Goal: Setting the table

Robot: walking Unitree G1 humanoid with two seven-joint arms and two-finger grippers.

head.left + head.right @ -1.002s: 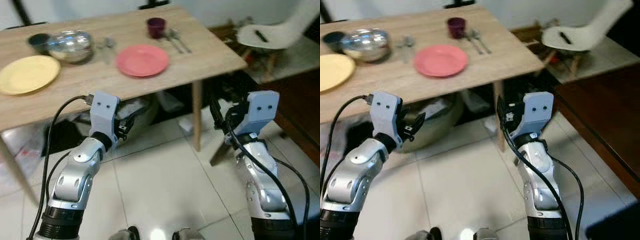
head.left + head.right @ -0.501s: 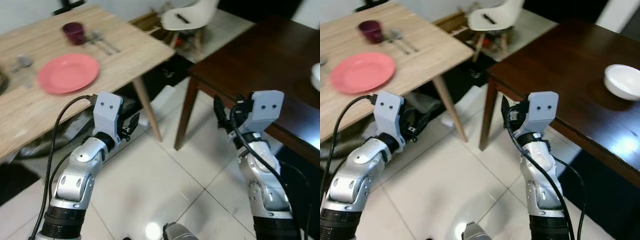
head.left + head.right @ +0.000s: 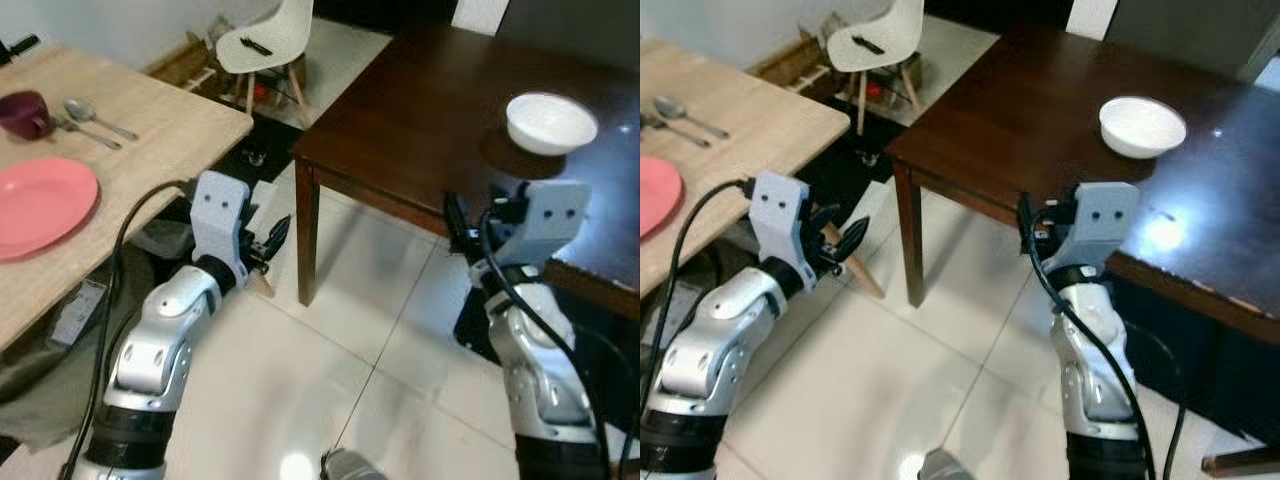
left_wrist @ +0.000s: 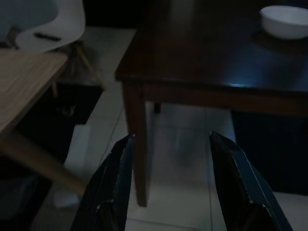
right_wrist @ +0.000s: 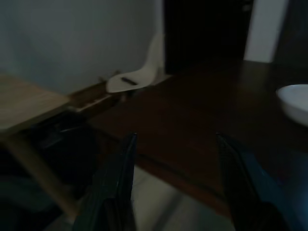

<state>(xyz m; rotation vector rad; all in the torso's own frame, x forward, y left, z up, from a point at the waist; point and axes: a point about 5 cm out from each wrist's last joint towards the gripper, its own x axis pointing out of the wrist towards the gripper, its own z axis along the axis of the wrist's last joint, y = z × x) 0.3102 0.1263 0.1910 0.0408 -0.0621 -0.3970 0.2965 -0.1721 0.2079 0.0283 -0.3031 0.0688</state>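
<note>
Well beyond right hand (image 3: 1028, 222): white bowl (image 3: 1142, 126).

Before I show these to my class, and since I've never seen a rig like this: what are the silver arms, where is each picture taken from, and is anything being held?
This is a walking humanoid robot with two silver arms. The two upper pictures come from a stereo camera on its head, looking down. The two dark ones come from cameras on its wrists, looking along each gripper's black fingers.

The left gripper and right gripper are both raised in front of the body, open and holding nothing.

On the robot's left is a light wooden table with a pink plate, a dark red cup and spoons. Ahead on the right is a dark wooden table with a white bowl. A white chair stands behind.
</note>
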